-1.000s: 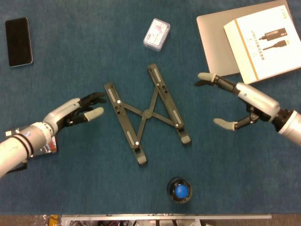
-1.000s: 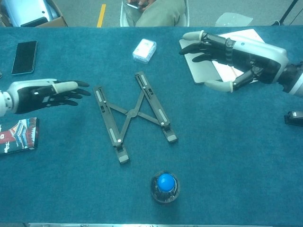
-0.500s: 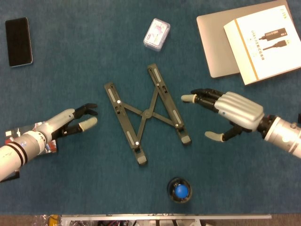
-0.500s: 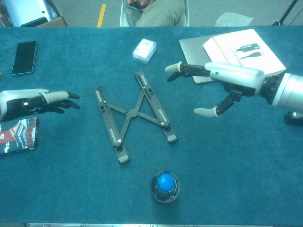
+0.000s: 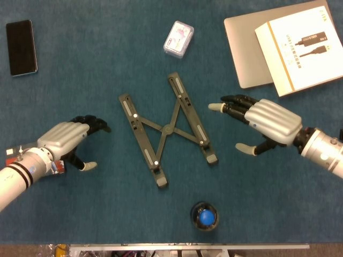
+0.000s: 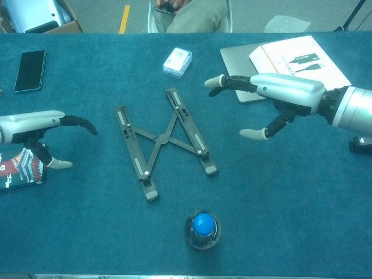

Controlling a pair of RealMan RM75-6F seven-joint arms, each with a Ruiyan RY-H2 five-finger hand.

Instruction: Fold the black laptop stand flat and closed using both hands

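From the head view, the stand [image 5: 167, 130] lies spread on the blue table [image 5: 107, 64], its two rails crossed by thin struts at a centre pivot, not yet folded. My left hand [image 5: 68, 138] sits well to its left, palm down, fingers apart and holding nothing. My right hand [image 5: 262, 124] hovers to the right of the stand, fingers spread, also empty, fingertips pointing at the right rail but apart from it. I judge the step in hand to be the approach: each hand needs to reach the outer edge of its own rail so I can press the rails toward each other.

From the chest view, the left hand [image 6: 35, 127] is low by the table, near a small booklet [image 6: 22, 167]; the right hand [image 6: 279, 99] is raised above the surface, thumb hanging down. The stand [image 6: 164, 141] rests flat between them. I'd bring both in level and push evenly, since a one-sided shove would likely just slide it. I'd also mind the blue-capped bottle [image 6: 203, 228] near the stand's lower end.
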